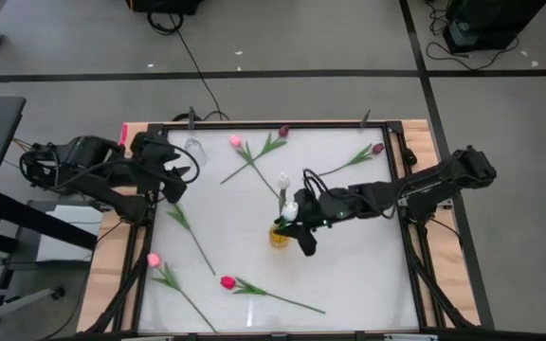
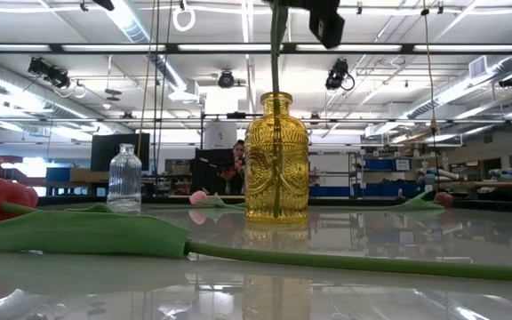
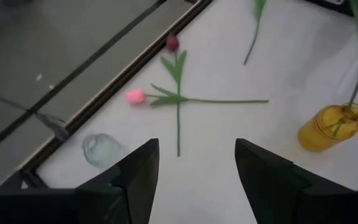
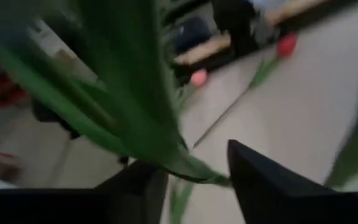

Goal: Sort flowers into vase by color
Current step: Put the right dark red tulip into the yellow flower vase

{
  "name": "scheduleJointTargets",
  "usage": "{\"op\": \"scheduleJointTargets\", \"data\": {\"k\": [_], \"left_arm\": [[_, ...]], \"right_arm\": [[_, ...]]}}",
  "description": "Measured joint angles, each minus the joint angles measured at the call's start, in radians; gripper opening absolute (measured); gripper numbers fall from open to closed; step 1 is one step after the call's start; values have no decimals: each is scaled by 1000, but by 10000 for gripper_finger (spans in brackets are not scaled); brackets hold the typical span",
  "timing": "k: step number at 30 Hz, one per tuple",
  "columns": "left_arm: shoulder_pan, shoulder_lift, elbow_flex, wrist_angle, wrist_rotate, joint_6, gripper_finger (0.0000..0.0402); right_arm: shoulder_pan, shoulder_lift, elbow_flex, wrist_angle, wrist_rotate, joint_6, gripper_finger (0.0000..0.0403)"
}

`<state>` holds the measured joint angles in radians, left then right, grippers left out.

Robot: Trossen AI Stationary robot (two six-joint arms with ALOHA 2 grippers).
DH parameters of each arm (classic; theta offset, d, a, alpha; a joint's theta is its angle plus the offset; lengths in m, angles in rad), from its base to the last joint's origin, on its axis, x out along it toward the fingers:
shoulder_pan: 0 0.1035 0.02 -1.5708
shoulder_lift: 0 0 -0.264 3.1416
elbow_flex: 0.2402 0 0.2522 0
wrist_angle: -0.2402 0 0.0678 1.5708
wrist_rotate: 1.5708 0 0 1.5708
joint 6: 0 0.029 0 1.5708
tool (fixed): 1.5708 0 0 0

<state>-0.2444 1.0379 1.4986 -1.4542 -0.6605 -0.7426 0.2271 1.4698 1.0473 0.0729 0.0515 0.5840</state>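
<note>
Right jaws parted above yellow vase (image 1: 280,235), white tulip (image 1: 290,209) stem between them

No legible text (none anywhere)

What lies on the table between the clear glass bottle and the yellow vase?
In the high view, two crossed tulips with their green stems lie on the stretch between the clear glass bottle and the yellow vase; otherwise that stretch is bare.
</note>
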Motion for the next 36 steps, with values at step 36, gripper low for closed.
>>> {"op": "scheduleJointTargets", "data": {"k": [36], "left_arm": [[-162,140,-1,-5,11,-294,217]], "right_arm": [[-75,-202,0,-259,-302,482,209]]}}
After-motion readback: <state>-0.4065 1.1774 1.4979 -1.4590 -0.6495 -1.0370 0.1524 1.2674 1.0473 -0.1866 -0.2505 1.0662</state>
